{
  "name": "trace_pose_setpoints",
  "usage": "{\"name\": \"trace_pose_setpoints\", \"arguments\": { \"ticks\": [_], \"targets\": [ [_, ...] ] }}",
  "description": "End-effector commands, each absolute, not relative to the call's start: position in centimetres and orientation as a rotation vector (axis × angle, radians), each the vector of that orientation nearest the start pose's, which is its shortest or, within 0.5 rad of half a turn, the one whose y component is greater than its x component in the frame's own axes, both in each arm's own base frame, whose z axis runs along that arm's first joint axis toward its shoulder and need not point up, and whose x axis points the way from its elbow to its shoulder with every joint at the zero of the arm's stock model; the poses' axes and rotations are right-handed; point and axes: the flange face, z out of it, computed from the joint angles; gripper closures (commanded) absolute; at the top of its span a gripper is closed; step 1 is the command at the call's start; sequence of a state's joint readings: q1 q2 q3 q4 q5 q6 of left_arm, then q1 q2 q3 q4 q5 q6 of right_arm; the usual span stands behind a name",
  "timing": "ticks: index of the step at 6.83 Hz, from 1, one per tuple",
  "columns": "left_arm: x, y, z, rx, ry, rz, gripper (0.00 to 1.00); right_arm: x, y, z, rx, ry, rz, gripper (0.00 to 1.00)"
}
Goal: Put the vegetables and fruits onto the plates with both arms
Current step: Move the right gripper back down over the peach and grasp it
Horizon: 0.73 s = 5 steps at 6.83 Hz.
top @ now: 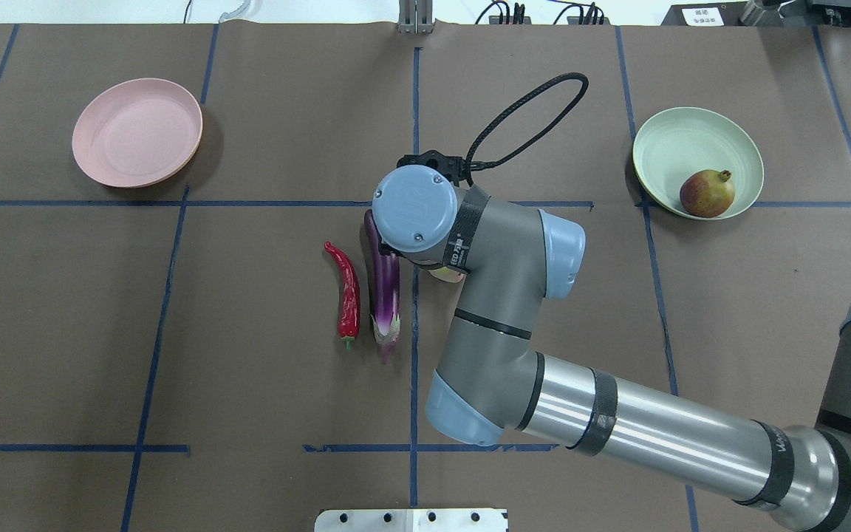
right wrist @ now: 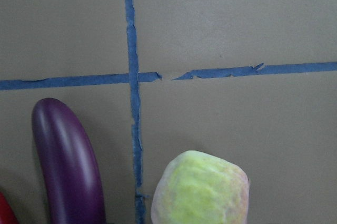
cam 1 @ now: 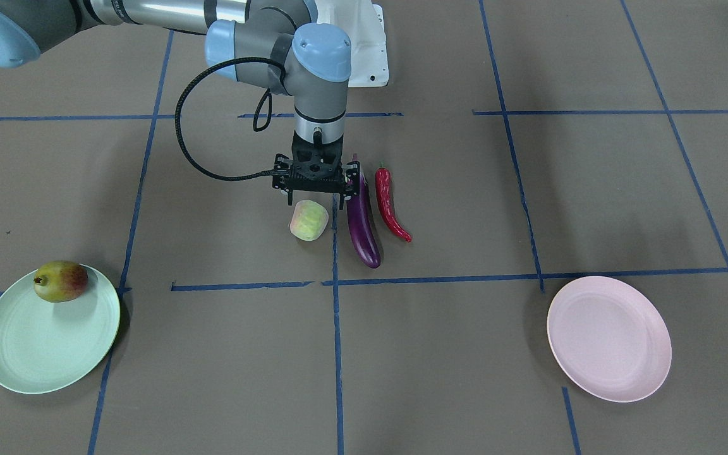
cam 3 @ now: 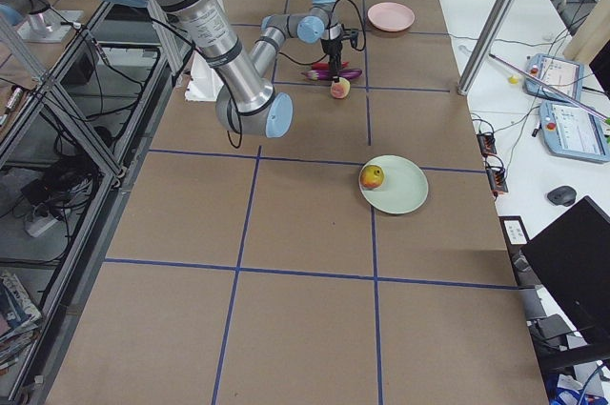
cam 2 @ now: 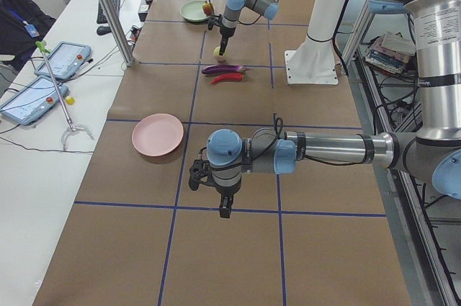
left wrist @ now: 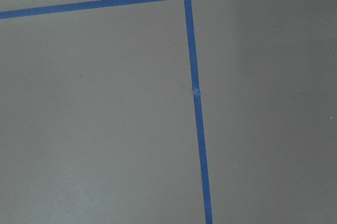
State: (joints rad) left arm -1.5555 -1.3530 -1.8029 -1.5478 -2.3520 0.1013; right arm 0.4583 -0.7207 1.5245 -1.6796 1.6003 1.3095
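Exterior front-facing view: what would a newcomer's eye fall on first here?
The right gripper hangs over the middle of the table, its jaws spread just above the pale green-pink peach. The purple eggplant and red chili lie side by side next to the peach. Toward the ends, the mint green plate holds a red-and-yellow fruit near its rim, while the pink plate is bare.

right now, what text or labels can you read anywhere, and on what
"EED", then unclear characters: black wrist band of the right arm.
White card past the table's far edge: too small to read.
Lettering on the forearm band: too blurred to read.
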Motion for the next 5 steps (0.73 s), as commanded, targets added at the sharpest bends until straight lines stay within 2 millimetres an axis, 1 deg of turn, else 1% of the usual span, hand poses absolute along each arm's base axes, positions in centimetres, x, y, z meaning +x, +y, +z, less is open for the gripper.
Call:
{"name": "trace_pose_setpoints", "arguments": {
  "ticks": [1, 2, 3, 4, 5],
  "targets": [
    [-5.7, -40.0, 64.3, 0.026, 0.781, 0.108, 0.0, -61.4, -44.4, 17.7, 0.24, -0.619, 0.18, 0.0],
    [-5.7, -40.1, 64.3, 0.028, 0.781, 0.108, 0.0, -61.5, -44.5, 18.0, 0.249, -0.607, 0.175, 0.0],
    [-5.7, -40.1, 64.3, 0.031, 0.781, 0.109, 0.0, -61.5, -44.6, 18.9, 0.255, -0.588, 0.148, 0.0],
    [-5.7, -40.1, 64.2, 0.031, 0.782, 0.109, 0.0, -61.9, -44.8, 19.5, 0.256, -0.571, 0.147, 0.0],
    [-5.7, -40.1, 64.2, 0.032, 0.782, 0.11, 0.0, -62.2, -44.9, 19.2, 0.257, -0.572, 0.144, 0.09]
  ]
}}
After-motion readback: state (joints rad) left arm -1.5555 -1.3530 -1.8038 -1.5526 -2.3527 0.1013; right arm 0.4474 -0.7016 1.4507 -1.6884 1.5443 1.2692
